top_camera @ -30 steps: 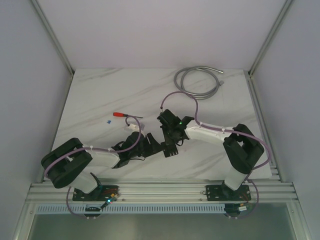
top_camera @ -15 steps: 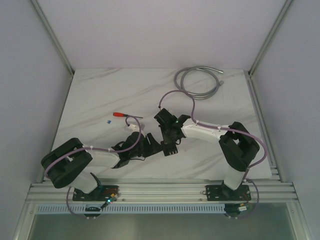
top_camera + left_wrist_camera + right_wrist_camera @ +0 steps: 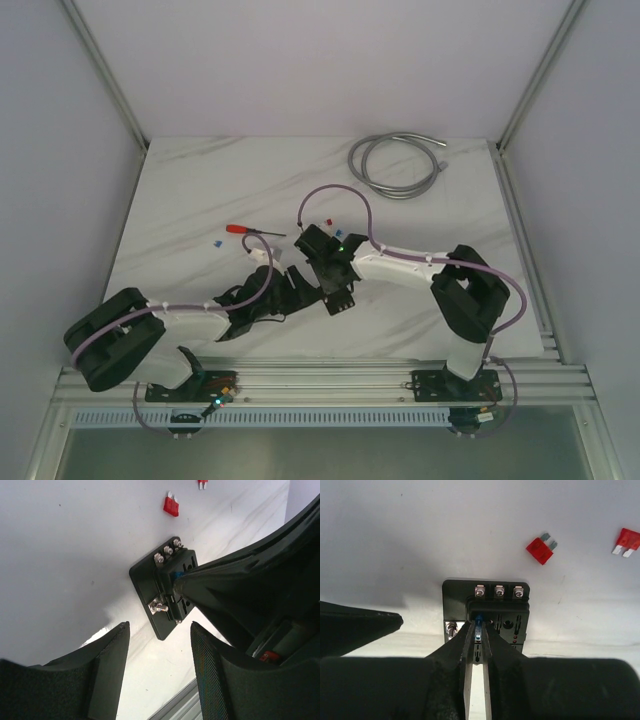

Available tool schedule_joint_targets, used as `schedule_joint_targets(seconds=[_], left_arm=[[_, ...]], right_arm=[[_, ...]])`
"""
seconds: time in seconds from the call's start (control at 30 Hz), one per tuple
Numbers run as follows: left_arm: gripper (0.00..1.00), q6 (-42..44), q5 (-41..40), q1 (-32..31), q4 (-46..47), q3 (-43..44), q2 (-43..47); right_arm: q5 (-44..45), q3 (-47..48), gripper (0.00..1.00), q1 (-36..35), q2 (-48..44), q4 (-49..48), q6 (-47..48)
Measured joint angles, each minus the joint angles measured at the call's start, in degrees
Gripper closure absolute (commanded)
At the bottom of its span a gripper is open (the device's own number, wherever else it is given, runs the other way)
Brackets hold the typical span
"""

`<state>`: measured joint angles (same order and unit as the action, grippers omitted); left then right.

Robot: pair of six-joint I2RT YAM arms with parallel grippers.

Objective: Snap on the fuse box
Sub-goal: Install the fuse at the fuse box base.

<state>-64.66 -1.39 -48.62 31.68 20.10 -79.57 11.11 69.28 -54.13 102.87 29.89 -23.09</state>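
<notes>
Right gripper [image 3: 478, 630] is right down on the fuse box [image 3: 497, 606], low centre of the right wrist view, its fingers pressed together and pinching a small blue fuse [image 3: 478, 621] at the left-hand slot of the housing. The box itself lies flat on the white tabletop [image 3: 395, 530], terminal screws [image 3: 498, 592] along its upper edge. In the overhead view it sits near the bottom middle, just under the two wrists.

Left gripper [image 3: 160, 630] is spread wide and holds nothing. In its own camera the box sits above the gap between its fingers, apart from both of them. So nothing is bracing that box, and that's the worry!

Push down now and the box could skate across the smooth marble or rock up on one edge, and the fuse would not seat. I can't tell whether the blades are lined up with the slot. If the fuse is tilted, the press may jam it or bend a leg.

There's another trap too: the pinch sits so low on the fuse that the fingertips may meet the housing before the fuse clicks home. On letting go, a half-seated fuse could lift out with the fingers.

Two loose red fuses [image 3: 540, 550] lie in the upper right of the right wrist view, near enough that a sliding box or a swinging wrist might scatter them
</notes>
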Motion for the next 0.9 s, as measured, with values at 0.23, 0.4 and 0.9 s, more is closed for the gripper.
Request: schedule_joint_targets(seconds=[0.23,0.4,0.9], left_arm=[[0.4,-0.07,-0.96,0.0,-0.33,-0.37,1.18],[0.42,-0.22,-0.98,0.0,-0.31,-0.35,0.52],[0.5,0.48,-1.01,0.0,-1.2,2.75,-2.89]], right_arm=[[-1.97,0.02,0.63,-0.15,-0.81,1.95,1.33],[-2.29,0.02,0.74,-0.04,-3.85,2.14,1.22],[-10.36,-5.55,0.84,6.43,-6.64,-3.76,-0.24]])
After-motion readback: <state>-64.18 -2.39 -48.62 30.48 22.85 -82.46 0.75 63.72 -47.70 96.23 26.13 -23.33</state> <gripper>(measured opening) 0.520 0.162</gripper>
